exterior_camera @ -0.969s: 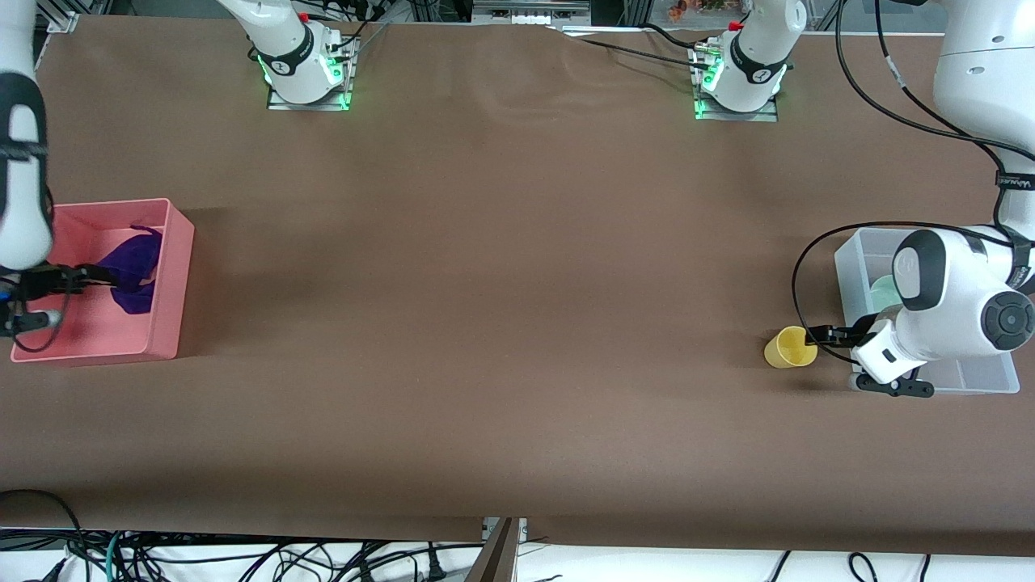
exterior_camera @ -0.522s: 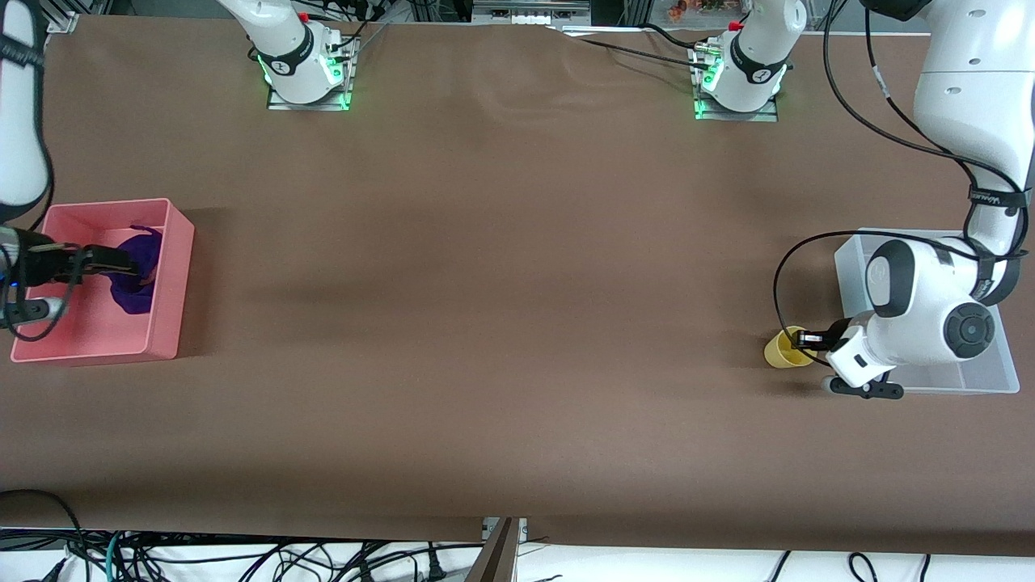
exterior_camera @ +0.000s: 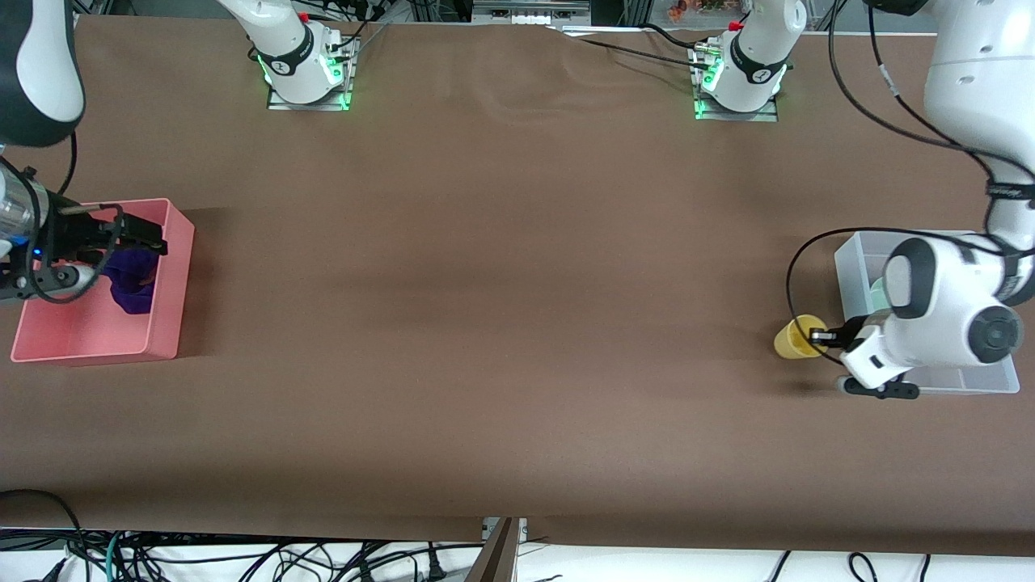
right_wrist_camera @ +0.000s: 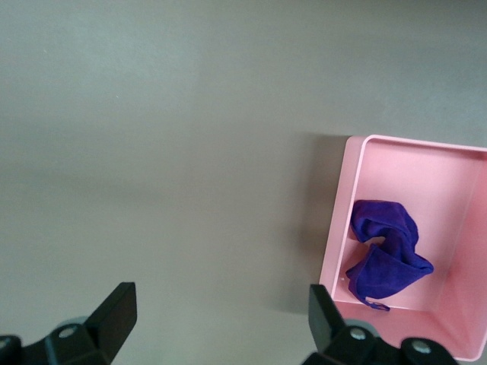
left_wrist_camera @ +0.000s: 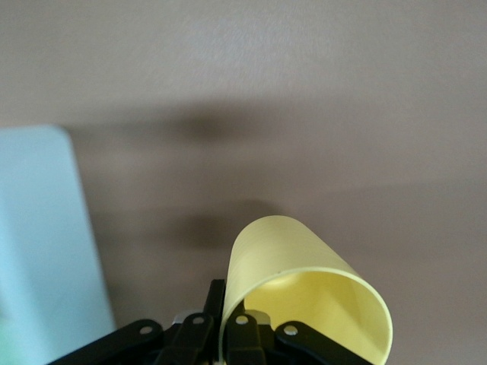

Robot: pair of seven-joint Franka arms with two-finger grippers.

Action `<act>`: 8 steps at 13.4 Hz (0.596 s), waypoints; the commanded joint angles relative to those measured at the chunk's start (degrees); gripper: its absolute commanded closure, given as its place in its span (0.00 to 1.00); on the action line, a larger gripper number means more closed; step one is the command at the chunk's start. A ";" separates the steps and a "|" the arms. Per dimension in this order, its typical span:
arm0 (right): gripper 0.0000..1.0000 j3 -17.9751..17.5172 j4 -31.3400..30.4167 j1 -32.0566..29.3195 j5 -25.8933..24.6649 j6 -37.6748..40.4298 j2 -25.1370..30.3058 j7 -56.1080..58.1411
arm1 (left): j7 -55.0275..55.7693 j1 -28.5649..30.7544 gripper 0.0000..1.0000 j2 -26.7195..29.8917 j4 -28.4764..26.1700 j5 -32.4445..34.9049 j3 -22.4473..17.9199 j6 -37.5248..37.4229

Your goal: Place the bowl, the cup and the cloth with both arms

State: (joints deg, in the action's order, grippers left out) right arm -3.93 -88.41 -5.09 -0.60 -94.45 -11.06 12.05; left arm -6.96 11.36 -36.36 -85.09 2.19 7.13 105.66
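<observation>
The yellow cup [exterior_camera: 795, 339] is beside the clear bin [exterior_camera: 847, 260], at the left arm's end. My left gripper [exterior_camera: 818, 338] is shut on its wall. In the left wrist view the cup [left_wrist_camera: 304, 281] fills the lower frame, and the gripper [left_wrist_camera: 228, 334] pinches its rim, one finger inside and one outside. A sliver of the mint-green bowl [exterior_camera: 876, 291] shows in the clear bin under the left arm. The purple cloth [exterior_camera: 133, 279] lies crumpled in the pink bin [exterior_camera: 174, 283]. My right gripper [exterior_camera: 155, 236] hovers open over that bin, holding nothing. In the right wrist view the cloth [right_wrist_camera: 384, 255] lies in the bin under the open gripper [right_wrist_camera: 221, 315].
The two bins stand at the two ends of the brown table. The pink bin [right_wrist_camera: 335, 228] is at the right arm's end, and the clear bin [left_wrist_camera: 38, 243] is next to the held cup. Both arm bases stand along the table's back edge.
My left gripper closed on the cup's rim. My right gripper opened wider and rose from the cloth, which stays in the pink bin.
</observation>
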 commanded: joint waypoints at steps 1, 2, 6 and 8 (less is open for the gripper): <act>0.00 -1.70 0.34 -0.80 -0.80 1.98 2.70 -0.18 | -1.90 1.46 1.00 1.29 9.39 1.58 -0.63 -17.01; 0.00 -1.61 1.13 -0.80 -0.98 2.86 2.97 -0.09 | -4.18 2.26 1.00 1.90 10.11 2.28 -0.71 -21.50; 0.00 1.56 3.60 -0.89 -0.97 2.17 3.76 0.08 | -14.81 6.99 1.00 3.58 9.24 13.61 -0.89 -21.91; 0.00 1.29 3.60 -0.80 -2.47 0.15 3.50 -0.18 | -19.29 10.69 1.00 3.40 4.78 14.15 -0.89 -14.21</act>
State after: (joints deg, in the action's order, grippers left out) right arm -2.03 -85.34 -5.91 -1.41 -93.64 -7.47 12.10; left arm -21.54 19.02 -32.76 -76.86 14.87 5.87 85.92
